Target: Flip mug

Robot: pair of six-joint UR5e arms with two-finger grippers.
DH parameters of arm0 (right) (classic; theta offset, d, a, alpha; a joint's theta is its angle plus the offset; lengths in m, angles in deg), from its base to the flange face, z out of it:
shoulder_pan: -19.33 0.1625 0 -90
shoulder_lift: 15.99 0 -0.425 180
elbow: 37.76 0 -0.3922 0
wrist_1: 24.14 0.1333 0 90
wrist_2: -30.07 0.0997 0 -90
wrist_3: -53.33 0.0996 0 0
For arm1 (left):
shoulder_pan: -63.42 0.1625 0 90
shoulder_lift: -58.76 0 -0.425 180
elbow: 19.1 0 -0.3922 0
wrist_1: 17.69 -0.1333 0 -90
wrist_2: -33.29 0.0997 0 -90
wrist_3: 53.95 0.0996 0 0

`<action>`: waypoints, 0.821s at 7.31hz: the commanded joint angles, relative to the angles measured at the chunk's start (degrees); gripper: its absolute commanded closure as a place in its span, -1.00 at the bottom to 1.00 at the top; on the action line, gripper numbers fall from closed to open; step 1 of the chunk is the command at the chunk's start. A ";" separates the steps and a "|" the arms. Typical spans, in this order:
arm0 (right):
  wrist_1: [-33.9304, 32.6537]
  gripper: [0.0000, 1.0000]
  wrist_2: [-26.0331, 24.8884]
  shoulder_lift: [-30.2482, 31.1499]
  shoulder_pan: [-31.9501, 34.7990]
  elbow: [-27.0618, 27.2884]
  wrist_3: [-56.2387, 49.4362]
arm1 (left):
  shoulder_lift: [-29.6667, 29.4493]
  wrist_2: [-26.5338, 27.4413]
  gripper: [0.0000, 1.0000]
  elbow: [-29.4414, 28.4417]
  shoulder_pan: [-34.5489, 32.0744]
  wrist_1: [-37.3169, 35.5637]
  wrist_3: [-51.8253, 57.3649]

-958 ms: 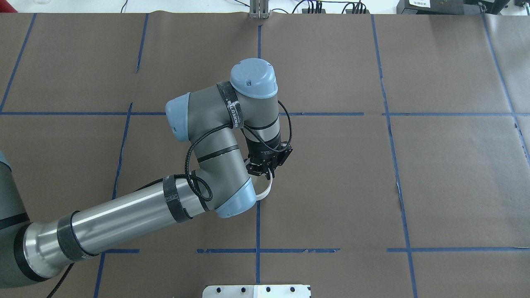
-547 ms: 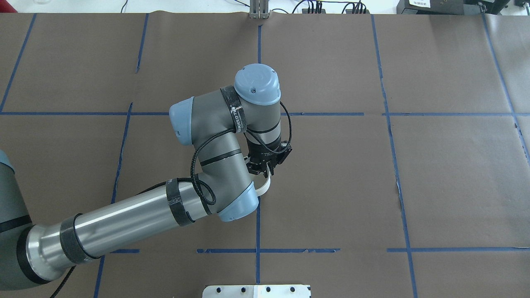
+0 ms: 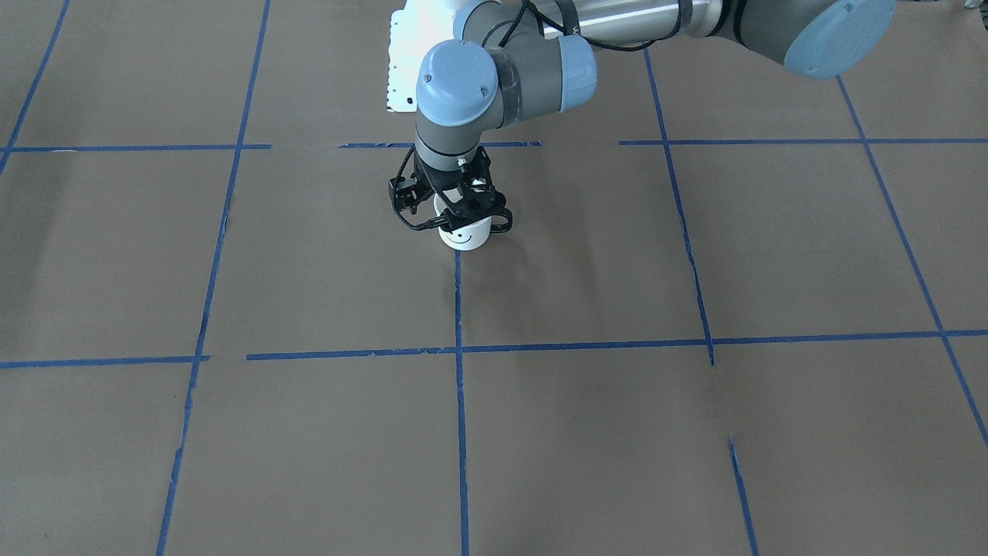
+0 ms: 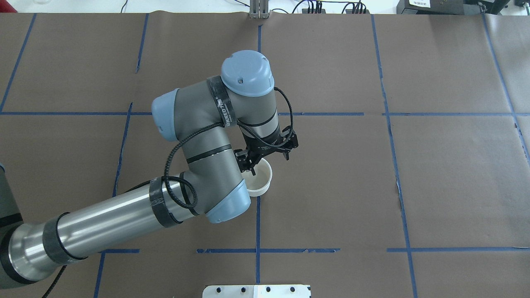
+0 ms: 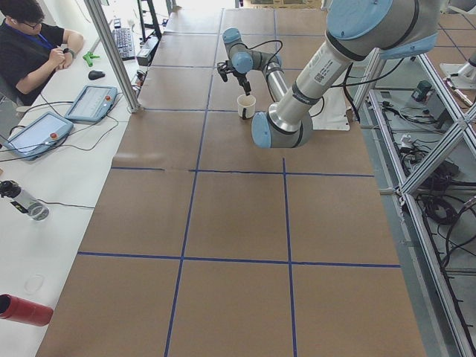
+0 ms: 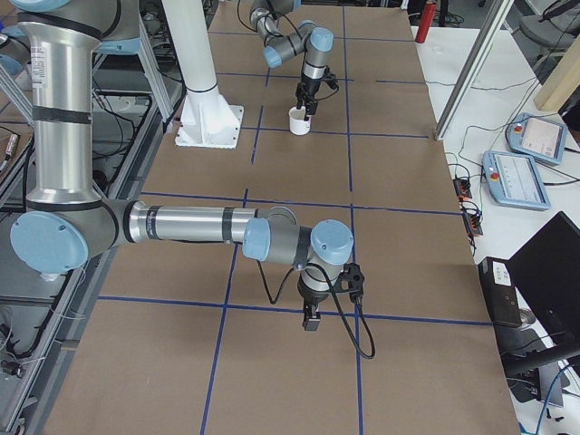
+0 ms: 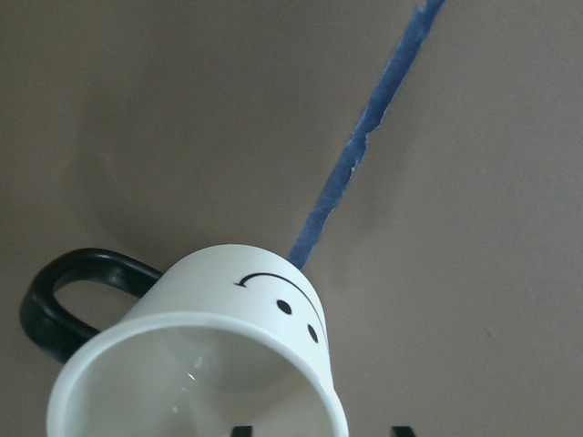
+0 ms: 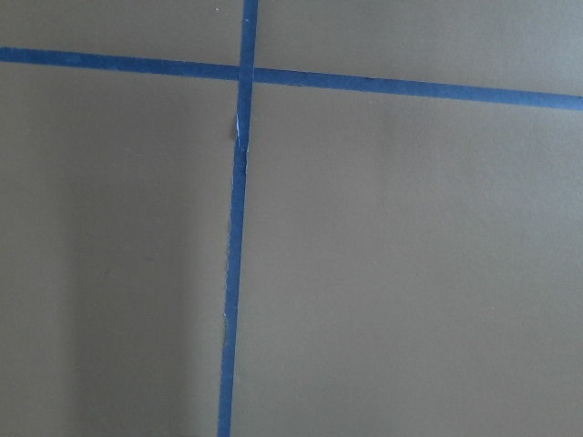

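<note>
- A white base plate [image 4: 256, 291] lies at the middle of the near edge of the brown tabletop [image 4: 447, 186].
- The left arm [image 4: 124, 219] comes in from the near left and bends over the middle of the tabletop.
- The mug [image 4: 261, 180] stands upright with its mouth up, about mid-tabletop. It sits on a blue tape line [image 4: 257, 231] that runs from near to far.
- The mug's smiley face looks toward the far side, and its dark handle [image 3: 502, 225] sticks out to the left.
- The left tool [image 4: 267, 160] hangs just above the far part of the mug's rim, pointing down. It is spread wide and grips nothing.
- One finger [image 4: 247, 164] of that tool is over the mug's mouth, and the other is outside the rim, to the right. Whether either one touches the rim cannot be told.
- The right tool [image 6: 311, 322] is well off to the right of the mug. It points down, well above the tabletop and beside a tape line. Whether it is wide or narrow cannot be told.
- Past the far edge is a white desk [image 5: 52, 186] with two tablets [image 5: 93, 103] on it. A person [image 5: 30, 44] in black sits there.
</note>
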 commanded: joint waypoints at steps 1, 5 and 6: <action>0.00 -1.00 0.00 0.00 -0.02 0.00 0.00 | 6.06 0.18 -1.00 10.55 -4.75 -1.12 5.84; 0.00 -1.00 0.00 0.00 -0.02 0.00 0.00 | 28.45 0.01 -1.00 22.46 -23.19 -1.30 44.72; 0.00 -1.00 0.00 0.00 -0.02 0.00 0.00 | 35.39 -0.08 -1.00 23.16 -27.58 -1.21 57.36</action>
